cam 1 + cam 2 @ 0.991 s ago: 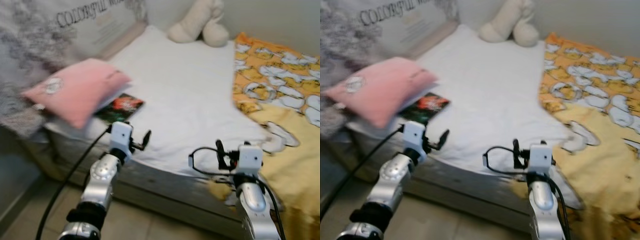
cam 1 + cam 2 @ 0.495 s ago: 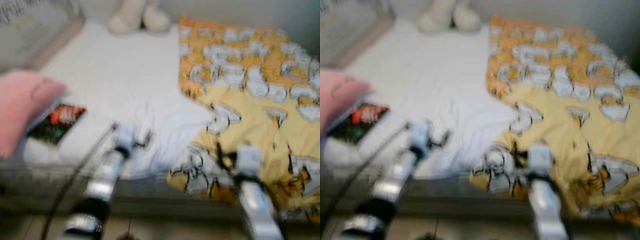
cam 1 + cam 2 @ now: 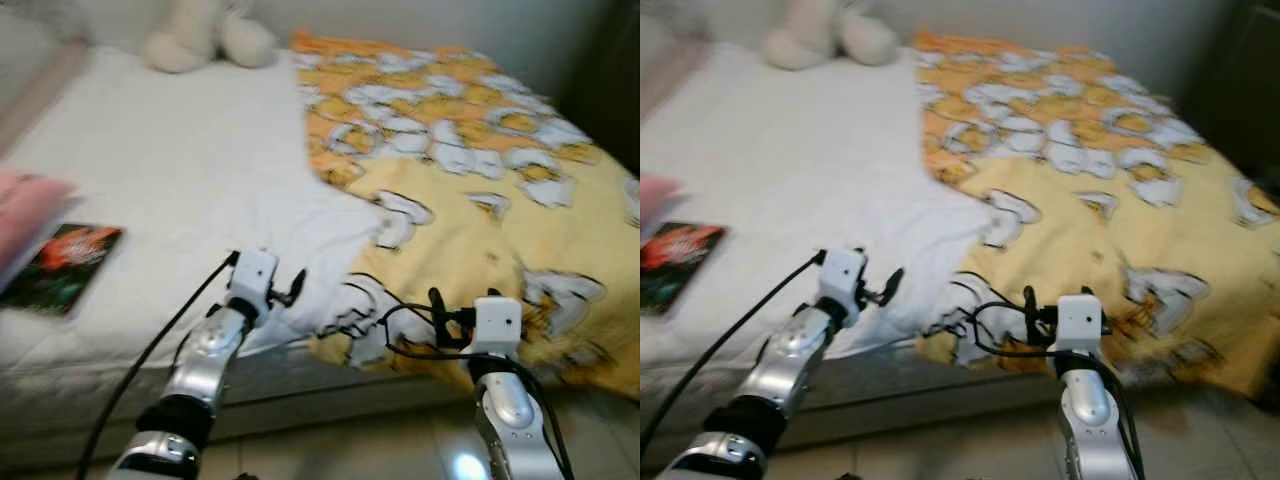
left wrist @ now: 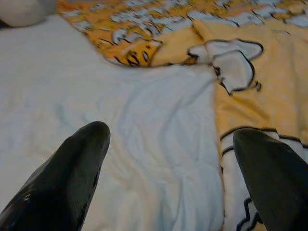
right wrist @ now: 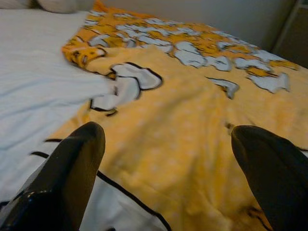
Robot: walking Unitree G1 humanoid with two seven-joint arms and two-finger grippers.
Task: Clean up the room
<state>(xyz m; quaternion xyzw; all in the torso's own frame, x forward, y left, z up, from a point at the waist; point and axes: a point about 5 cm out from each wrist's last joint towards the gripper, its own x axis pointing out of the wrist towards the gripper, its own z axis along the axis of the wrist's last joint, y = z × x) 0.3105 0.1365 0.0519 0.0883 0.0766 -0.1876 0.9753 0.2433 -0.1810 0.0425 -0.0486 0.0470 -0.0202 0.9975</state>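
Camera swung rightward: yellow blanket (image 3: 480,190) on bed (image 3: 150,180), grippers apart.

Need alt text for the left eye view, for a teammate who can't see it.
A bed with a white sheet, its right part covered by a yellow blanket. Both grippers, left and right, hover open at its near edge; a book lies left, a plush toy at the far end.

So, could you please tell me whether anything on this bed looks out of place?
Yes. The yellow cartoon-print blanket lies bunched over one side, its edge crumpled on the white sheet, and a dark red-pictured book lies loose by the pink pillow.
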